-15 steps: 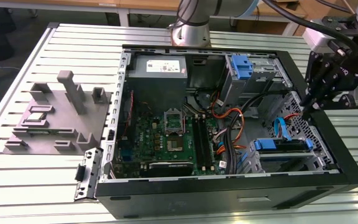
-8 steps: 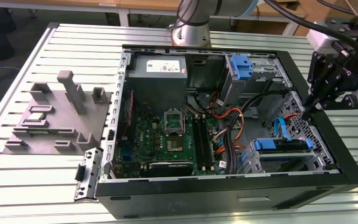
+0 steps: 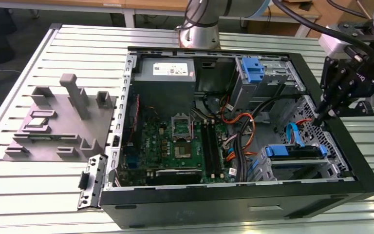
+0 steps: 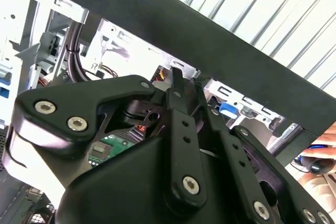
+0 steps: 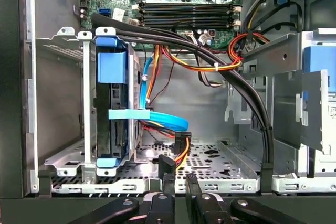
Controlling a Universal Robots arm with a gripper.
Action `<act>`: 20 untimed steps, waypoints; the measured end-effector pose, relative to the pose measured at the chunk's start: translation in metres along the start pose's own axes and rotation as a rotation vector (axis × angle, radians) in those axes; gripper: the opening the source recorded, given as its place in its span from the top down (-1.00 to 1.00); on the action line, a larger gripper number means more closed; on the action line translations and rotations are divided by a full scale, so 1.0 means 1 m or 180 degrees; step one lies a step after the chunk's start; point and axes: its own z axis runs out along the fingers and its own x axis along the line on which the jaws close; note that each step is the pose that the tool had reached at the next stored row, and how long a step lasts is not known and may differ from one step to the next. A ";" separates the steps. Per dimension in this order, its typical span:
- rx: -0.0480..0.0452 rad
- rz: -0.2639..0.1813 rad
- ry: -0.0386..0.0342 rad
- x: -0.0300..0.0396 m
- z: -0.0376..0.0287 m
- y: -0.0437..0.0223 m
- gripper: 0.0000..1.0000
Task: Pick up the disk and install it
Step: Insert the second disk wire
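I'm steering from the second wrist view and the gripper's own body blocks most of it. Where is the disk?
Observer: In the first wrist view the disk stands on edge in the metal drive cage, with blue rails at its ends.
Operator: Is the gripper on it?
Observer: No. In the exterior view the gripper hangs by the case wall on the exterior view's right, apart from the disk.
Operator: Is anything attached to the disk?
Observer: A light blue cable reaches its side. I cannot tell whether it is plugged in.
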 end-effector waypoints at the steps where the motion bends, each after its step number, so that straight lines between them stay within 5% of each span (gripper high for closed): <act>1: 0.0000 0.0000 0.0004 0.0000 0.0002 0.0005 0.54; 14: 0.0000 0.0000 0.0031 0.0024 0.0016 0.0203 0.54; 20: 0.0000 0.0004 0.0032 0.0084 0.0017 0.0238 0.54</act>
